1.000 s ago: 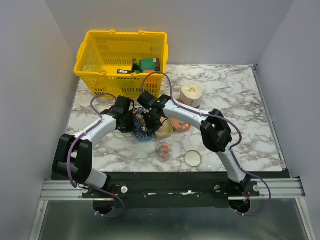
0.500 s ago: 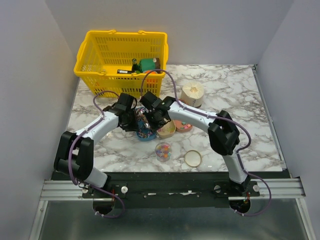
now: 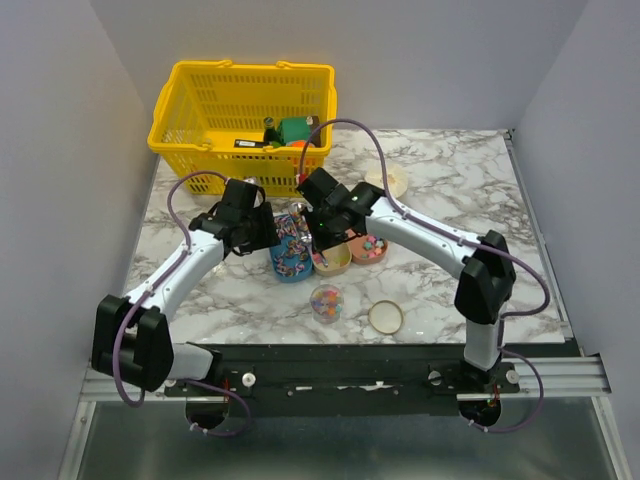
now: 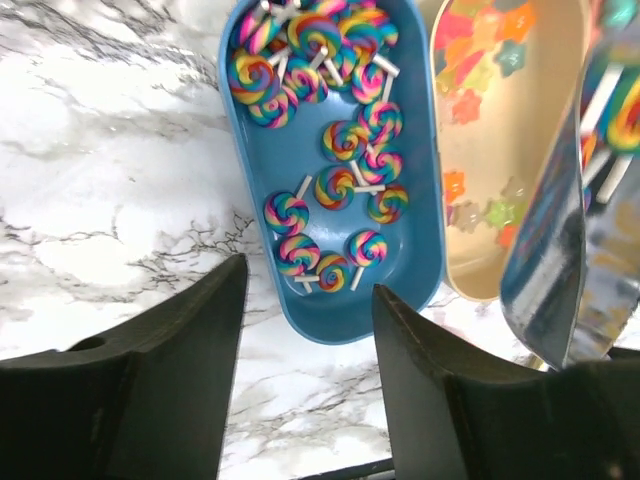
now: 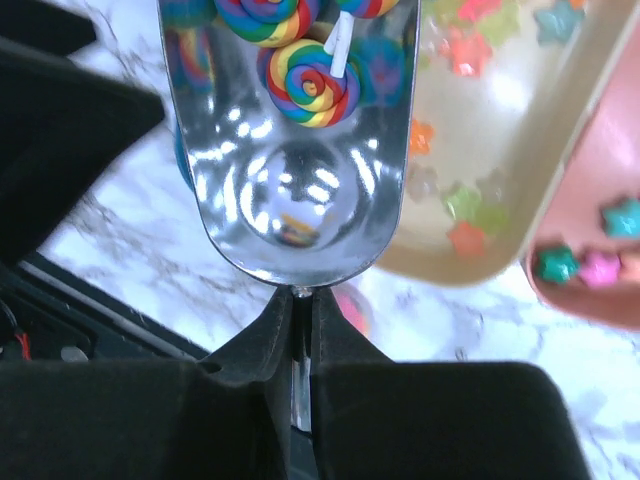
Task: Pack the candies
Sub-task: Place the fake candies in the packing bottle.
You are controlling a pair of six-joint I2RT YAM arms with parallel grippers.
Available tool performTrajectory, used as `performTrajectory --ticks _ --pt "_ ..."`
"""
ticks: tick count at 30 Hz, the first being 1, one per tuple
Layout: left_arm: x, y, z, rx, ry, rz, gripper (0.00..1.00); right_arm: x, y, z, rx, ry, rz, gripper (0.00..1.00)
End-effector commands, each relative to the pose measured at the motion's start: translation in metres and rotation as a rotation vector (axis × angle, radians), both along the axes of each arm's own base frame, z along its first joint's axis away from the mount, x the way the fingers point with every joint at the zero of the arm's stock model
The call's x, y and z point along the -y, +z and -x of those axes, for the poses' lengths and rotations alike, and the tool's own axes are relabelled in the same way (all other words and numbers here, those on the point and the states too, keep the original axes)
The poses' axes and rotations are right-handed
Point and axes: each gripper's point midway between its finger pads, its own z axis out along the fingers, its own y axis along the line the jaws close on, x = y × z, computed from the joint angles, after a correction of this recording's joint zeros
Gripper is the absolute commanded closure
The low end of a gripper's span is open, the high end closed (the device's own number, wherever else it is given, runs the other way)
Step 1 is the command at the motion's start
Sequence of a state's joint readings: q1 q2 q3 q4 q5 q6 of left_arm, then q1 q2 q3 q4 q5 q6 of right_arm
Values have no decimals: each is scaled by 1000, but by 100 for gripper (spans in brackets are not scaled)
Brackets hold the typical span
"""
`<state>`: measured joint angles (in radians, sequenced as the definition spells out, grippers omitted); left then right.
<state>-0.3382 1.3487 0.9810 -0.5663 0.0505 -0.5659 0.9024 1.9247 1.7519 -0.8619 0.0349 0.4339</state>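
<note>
A blue oval tray (image 4: 420, 250) holds several rainbow lollipop candies (image 4: 345, 140). To its right is a beige tray (image 4: 500, 240) with small star-shaped candies (image 4: 470, 100), then a pink tray (image 5: 590, 290) with a few more. My left gripper (image 4: 310, 280) is open above the blue tray's left side, touching nothing. My right gripper (image 5: 300, 300) is shut on the handle of a metal scoop (image 5: 290, 220). The scoop carries a few lollipops (image 5: 310, 80) over the blue and beige trays.
A small clear jar (image 3: 326, 301) of mixed candies and its round lid (image 3: 385, 317) lie near the front. A yellow basket (image 3: 190, 110) with goods stands at the back left. A round beige container (image 3: 390, 180) sits behind the right arm.
My left gripper has opened and risen from the blue tray. The right arm has stretched out, carrying the scoop slightly toward the back.
</note>
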Motion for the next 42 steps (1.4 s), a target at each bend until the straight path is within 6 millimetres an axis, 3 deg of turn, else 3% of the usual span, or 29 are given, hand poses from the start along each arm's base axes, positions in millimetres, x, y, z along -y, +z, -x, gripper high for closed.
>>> performTrajectory --ticks 1,3,5,7,12,19,25,35,42 --pt "-20 19 -1 141 72 -37 34 43 4 33 -58 -26 72 99" --pt "-29 13 3 153 97 -57 31 57 13 48 -72 -23 68 99" --pt "-32 18 3 189 112 -55 28 74 6 66 -115 -21 100 99" --pt "-35 14 6 200 117 -59 26 84 14 80 -125 -16 89 99" --pt "-39 10 11 194 116 -75 16 102 7 124 -244 26 83 99" --pt "-46 9 11 220 134 -101 2 100 3 174 -349 108 59 99" --pt "-50 13 9 241 143 -114 1 84 3 205 -453 167 -10 99" --pt "-49 14 10 243 139 -113 1 62 16 222 -580 182 -116 99" --pt "-50 15 11 249 137 -112 1 58 8 225 -665 163 -155 99"
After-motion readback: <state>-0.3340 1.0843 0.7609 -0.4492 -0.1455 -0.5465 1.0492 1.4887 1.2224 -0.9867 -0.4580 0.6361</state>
